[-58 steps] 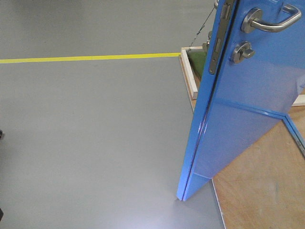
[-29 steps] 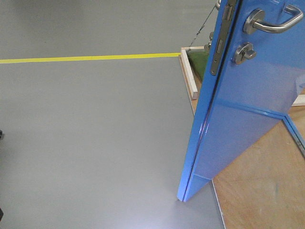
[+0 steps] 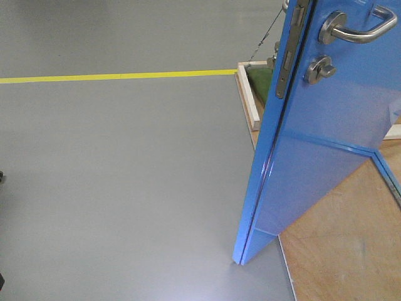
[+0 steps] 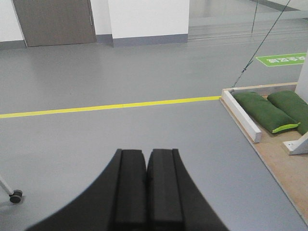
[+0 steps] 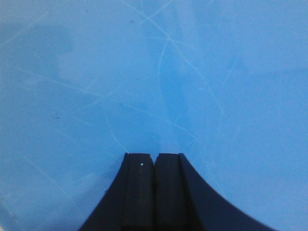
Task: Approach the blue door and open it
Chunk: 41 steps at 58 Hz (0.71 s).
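Note:
The blue door stands ajar at the right of the front view, its dark edge turned toward me, with a silver lever handle and a round thumb-turn lock below it. In the right wrist view the scratched blue door fills the frame. My right gripper is shut and empty, its tips right at the panel; I cannot tell if they touch. My left gripper is shut and empty, pointing over the grey floor, left of the door.
A wooden platform with a white-painted border carries the door. Green sandbags lie on it. A yellow floor line crosses the grey floor. A caster wheel sits at the left. A taut cable slants down to the platform.
The view of the door shifts only slightly between frames; the handle sits almost where it was. No gripper shows in the earlier frames.

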Motion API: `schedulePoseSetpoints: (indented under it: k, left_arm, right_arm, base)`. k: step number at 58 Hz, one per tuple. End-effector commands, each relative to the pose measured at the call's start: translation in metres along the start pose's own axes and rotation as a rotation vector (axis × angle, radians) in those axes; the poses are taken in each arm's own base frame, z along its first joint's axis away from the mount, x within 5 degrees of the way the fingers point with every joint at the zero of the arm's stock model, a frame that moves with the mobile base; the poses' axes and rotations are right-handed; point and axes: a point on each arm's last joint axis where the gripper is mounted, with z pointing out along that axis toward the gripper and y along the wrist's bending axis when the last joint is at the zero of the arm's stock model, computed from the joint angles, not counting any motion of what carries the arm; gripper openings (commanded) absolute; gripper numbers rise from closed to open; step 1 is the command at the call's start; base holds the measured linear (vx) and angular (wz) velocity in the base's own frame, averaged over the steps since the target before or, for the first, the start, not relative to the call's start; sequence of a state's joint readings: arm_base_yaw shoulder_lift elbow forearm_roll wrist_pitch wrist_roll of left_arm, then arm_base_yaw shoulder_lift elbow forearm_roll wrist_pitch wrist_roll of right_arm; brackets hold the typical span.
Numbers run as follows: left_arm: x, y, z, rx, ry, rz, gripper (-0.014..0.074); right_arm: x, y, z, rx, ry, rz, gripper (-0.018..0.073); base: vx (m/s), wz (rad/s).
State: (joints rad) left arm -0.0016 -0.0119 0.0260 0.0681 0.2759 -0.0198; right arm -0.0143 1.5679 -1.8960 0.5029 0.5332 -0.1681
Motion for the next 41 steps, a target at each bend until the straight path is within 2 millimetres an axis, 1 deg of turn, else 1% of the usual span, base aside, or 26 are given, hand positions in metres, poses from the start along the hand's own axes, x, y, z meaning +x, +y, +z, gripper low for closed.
schedulePoseSetpoints:
  k: [1, 41]
  left_arm:
    - [-0.0166, -0.0001, -0.004, 0.007, -0.123, -0.008, 0.0073]
    - [-0.0166, -0.0001, -0.004, 0.007, -0.123, -0.008, 0.0073]
  right_arm:
    - [-0.0214, 0.008, -0.0154, -0.012, -0.125, -0.005, 0.0012]
    - [-0.0214, 0.008, -0.0154, -0.012, -0.125, -0.005, 0.0012]
  base:
    - [0.0, 0.0]
    - [0.0, 0.0]
